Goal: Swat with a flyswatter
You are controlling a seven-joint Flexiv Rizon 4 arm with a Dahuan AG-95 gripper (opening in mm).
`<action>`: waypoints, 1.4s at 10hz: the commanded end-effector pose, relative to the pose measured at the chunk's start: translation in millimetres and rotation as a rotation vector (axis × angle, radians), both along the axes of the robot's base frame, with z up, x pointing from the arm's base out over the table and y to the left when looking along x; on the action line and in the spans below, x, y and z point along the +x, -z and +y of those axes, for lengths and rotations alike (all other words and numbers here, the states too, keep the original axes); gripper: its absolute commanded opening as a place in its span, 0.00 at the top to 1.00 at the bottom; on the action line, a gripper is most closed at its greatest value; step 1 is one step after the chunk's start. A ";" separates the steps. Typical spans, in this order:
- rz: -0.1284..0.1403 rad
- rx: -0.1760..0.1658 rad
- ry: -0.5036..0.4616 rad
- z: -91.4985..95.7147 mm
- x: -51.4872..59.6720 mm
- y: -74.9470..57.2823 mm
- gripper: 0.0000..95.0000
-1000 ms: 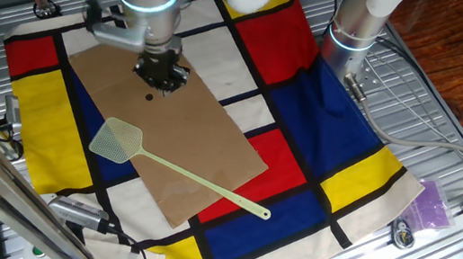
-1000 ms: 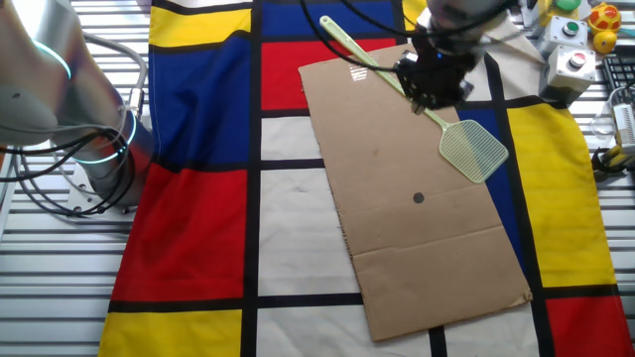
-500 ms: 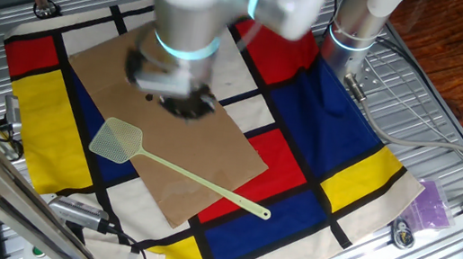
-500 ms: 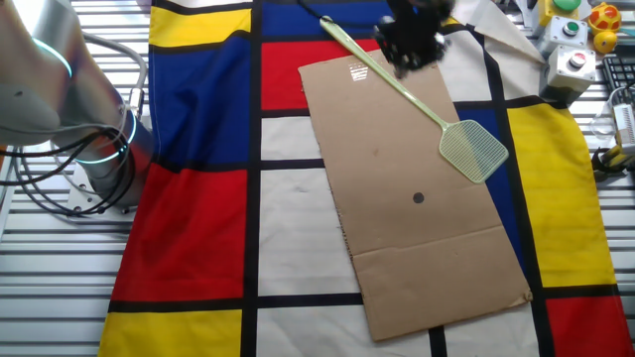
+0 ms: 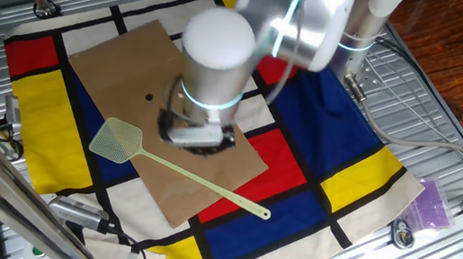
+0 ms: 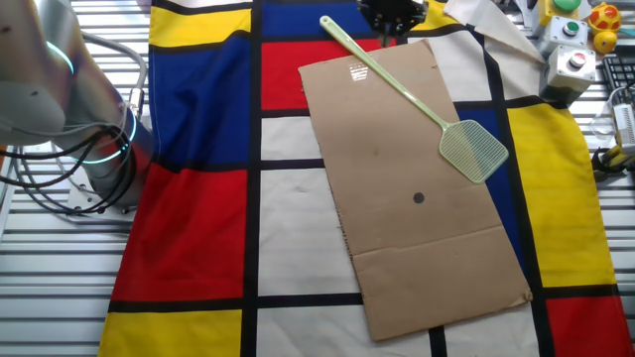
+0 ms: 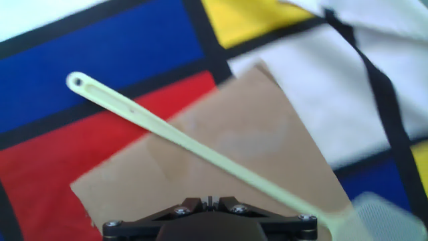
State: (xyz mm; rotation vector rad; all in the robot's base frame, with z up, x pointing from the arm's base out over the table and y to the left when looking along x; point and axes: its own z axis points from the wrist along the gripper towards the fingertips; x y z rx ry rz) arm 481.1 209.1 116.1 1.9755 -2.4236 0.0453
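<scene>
- The gripper (image 5: pixel 199 136) hung above the cardboard sheet (image 5: pixel 128 88), close over the near side of it; its fingers were closed.
- Against the frames before, the arm had travelled from nearer the dark dot (image 5: pixel 148 96) toward the flyswatter's handle end.
- The flyswatter (image 5: pixel 173 169) lay flat and untouched, in the same place as earlier: mesh head (image 6: pixel 474 150) over the sheet's edge, handle running diagonally across the cardboard to the checked cloth (image 6: pixel 198 248).
- The hand view alone showed the handle (image 7: pixel 194 150) close up, its widened tip (image 7: pixel 79 83) with a hole resting on the red and blue squares.
- The other fixed view showed only the gripper's underside (image 6: pixel 389 14) at the top edge, just to the right of the handle tip.
</scene>
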 end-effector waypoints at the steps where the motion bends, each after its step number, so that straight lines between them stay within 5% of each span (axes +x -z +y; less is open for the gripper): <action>1: 0.004 -0.002 -0.138 12.0 -4.7 23.4 0.80; 4: 0.004 -0.016 -0.137 11.8 -5.1 26.0 0.80; 5: 0.007 -0.014 -0.152 11.8 -5.1 26.0 1.00; 7: 0.007 0.014 -0.219 11.8 -5.1 26.0 1.00; 8: 0.007 0.026 -0.254 11.8 -5.1 26.0 0.80; 10: 0.000 0.030 -0.374 11.8 -5.1 26.0 0.80; 14: 0.002 0.029 -0.421 11.8 -5.1 26.0 0.80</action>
